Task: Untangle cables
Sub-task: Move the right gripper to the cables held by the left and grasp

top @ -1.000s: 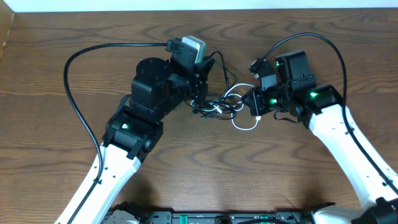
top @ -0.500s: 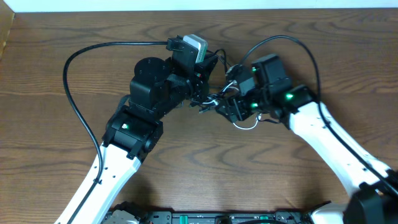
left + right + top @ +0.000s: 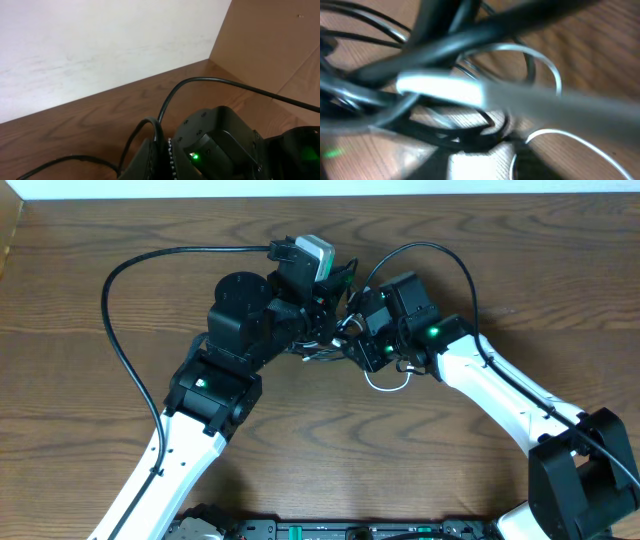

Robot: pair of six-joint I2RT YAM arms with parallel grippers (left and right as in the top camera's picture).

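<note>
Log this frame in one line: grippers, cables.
left gripper: at tangle, jaws hidden | right gripper: at tangle, view blurred | cables: bunched between grippers | white cable: loop loose beside right gripper

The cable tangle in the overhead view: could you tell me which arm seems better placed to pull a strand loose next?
Right, probably. The right gripper sits at the tangle, and its wrist view is filled with black strands and the white cable. The left wrist view faces the wall instead.

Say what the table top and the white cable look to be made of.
Table: wood or wood-look laminate, matte; brown grain streaks show. White cable: probably plastic-sheathed, smooth; it bends in a thin soft loop.
</note>
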